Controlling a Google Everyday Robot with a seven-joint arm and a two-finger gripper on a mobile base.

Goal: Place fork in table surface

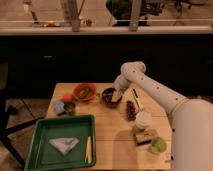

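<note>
**Fork at maroon bowl, gripper on top of it**

The fork (118, 96) shows only as a thin pale streak at the right rim of the dark maroon bowl (108, 95). That is near the far edge of the table surface (112, 132), about mid-width. The streak merges with the pale tip of the gripper (117, 94), so its outline is hard to separate. Whether it is held or lying in the bowl cannot be told, but the gripper is part open.

The white arm (150, 87) reaches in from the right edge, bends at an elbow beyond the far edge, and drops the gripper onto the bowl.

- Left of the bowl: an orange bowl (84, 92), an orange fruit (67, 97), a bluish lump (59, 106) and a small dark cup (70, 108), all close together by the far left corner.
- Right of the bowl: a dark thin utensil (135, 95) lying apart from it, then a dark reddish item (131, 109).
- Toward the near right corner: a white cup (143, 119), a brown block (145, 136) and a green round object (158, 145).
- Near left corner: a green tray (37, 135) holding a folded white cloth (64, 145) and a pale yellow utensil (89, 148).

The tray's near rim is cut off by the frame. The robot body covers the near right corner.
</note>
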